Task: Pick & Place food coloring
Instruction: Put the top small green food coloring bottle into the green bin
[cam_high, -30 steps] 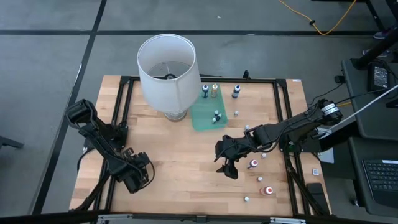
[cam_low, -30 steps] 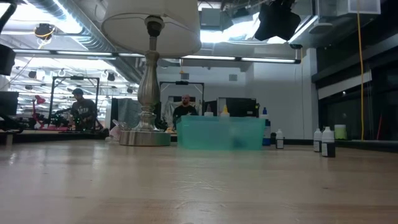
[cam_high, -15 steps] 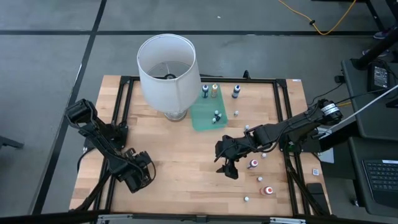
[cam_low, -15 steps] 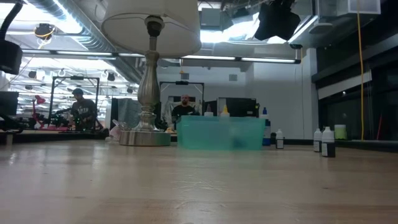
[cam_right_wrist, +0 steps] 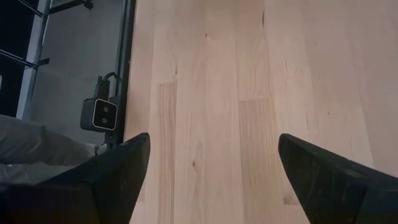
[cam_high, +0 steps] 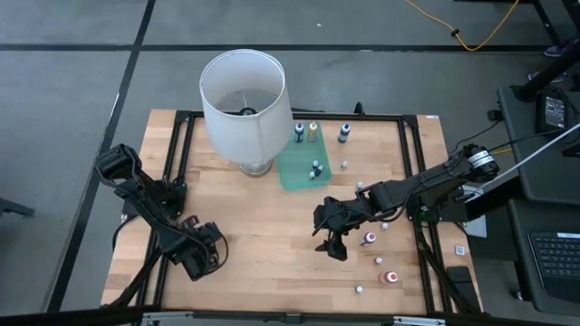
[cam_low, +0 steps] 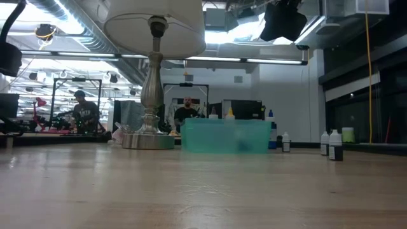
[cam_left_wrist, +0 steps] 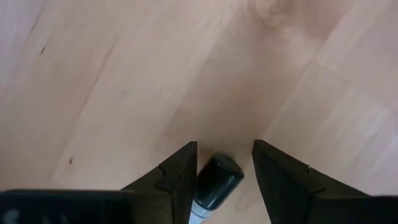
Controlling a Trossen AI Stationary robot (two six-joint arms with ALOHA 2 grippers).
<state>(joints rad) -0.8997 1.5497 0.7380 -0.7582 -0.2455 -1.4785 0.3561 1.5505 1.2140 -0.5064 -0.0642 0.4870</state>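
Observation:
My left gripper (cam_high: 201,256) stands low over the table's near left part, pointing down, open. A small dark food coloring bottle (cam_left_wrist: 214,177) lies on the wood between its fingers, its white cap toward the wrist. My right gripper (cam_high: 331,237) hangs open above bare wood (cam_right_wrist: 213,137) right of the middle. Two red bottles (cam_high: 369,238) (cam_high: 391,277) stand just right of it. More bottles (cam_high: 313,132) stand at the far edge, and several sit on the green tray (cam_high: 294,172). My left gripper comes at the dark bottle from above, one finger on each long side. One finger (cam_left_wrist: 180,177) lies against the bottle's side (cam_left_wrist: 202,183). A narrow gap shows between the other finger (cam_left_wrist: 273,174) and the bottle. The bottle lies on the table.
A lamp with a big white shade (cam_high: 243,104) stands at the far middle, left of the tray. Small white bottles or caps (cam_high: 360,186) (cam_high: 359,290) dot the right part. Bare wood lies between the two grippers. In the low view, people (cam_low: 186,111) show in the room behind.

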